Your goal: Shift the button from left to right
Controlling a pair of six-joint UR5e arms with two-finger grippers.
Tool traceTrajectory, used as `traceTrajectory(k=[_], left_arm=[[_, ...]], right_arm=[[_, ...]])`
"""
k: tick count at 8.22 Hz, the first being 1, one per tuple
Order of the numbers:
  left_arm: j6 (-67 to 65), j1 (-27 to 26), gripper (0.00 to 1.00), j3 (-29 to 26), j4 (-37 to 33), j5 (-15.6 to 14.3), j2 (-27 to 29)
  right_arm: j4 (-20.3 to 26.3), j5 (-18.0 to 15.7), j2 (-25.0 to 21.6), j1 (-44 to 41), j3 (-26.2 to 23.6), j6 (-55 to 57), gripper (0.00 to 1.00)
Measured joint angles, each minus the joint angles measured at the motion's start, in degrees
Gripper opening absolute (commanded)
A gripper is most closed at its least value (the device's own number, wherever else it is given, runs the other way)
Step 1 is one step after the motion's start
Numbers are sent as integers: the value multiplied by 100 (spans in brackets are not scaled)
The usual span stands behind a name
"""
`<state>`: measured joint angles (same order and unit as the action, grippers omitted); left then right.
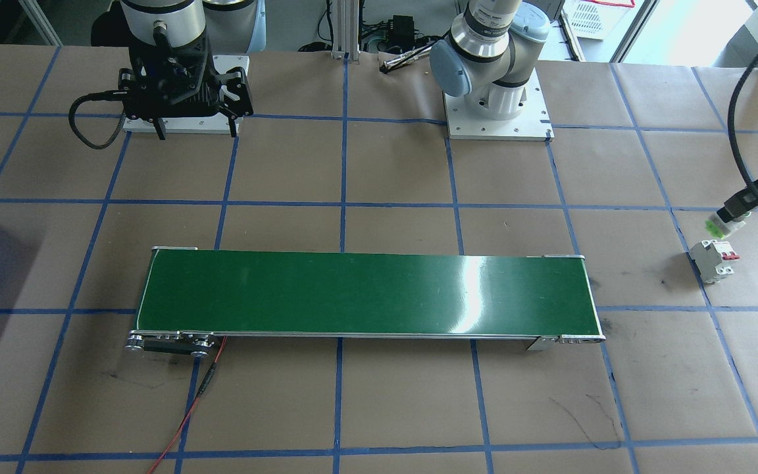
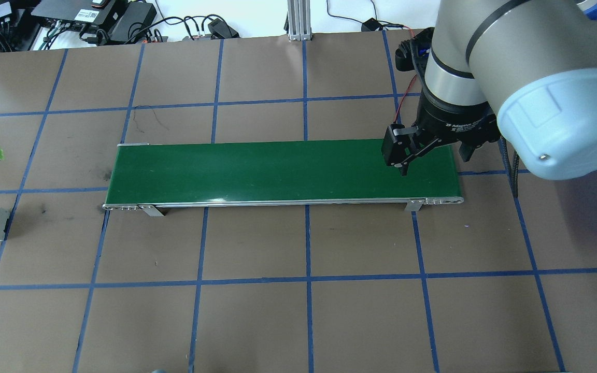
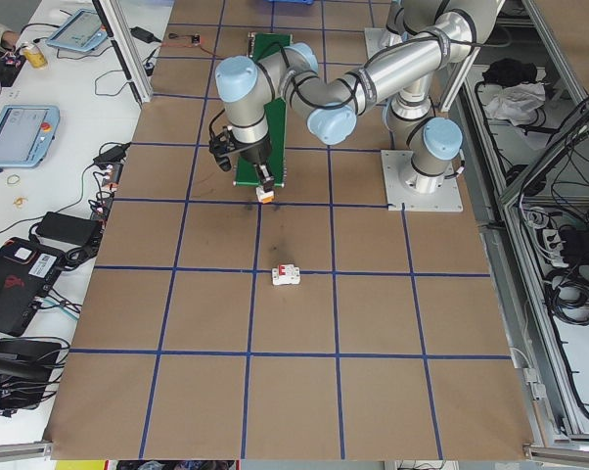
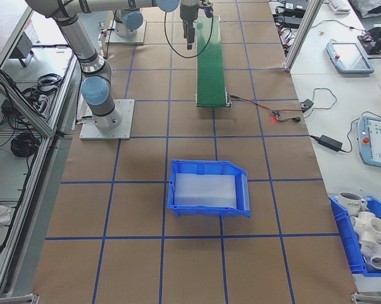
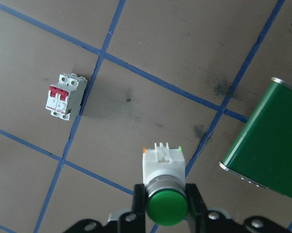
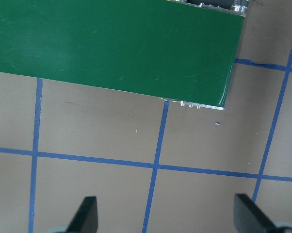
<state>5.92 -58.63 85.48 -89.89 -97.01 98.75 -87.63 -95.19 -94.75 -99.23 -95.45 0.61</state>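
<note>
Green conveyor belt (image 1: 366, 295), lengthwise at table centre. White circuit breaker (image 1: 714, 260) with red levers, near one table end. Blue bin (image 4: 208, 189) near the opposite end.

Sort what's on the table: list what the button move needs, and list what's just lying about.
Needed:
- button, held in the left gripper
- green conveyor belt
- right gripper, open beside the belt's end

Lying about:
- circuit breaker
- blue bin

Button (image 5: 166, 187) – glossy green plastic cap; conveyor belt (image 1: 366, 293) – shiny, metal-edged.
</note>
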Motion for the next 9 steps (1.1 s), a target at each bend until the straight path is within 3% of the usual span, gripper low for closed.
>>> traceTrajectory(k=[3,9], left_arm=[[-508,-262,0,16,-189,79,-341],[-3833,-1092,0,37,-208,299,-464]], right_arm=[[0,0,0,0,0,0,100],[9,0,0,0,0,0,100]])
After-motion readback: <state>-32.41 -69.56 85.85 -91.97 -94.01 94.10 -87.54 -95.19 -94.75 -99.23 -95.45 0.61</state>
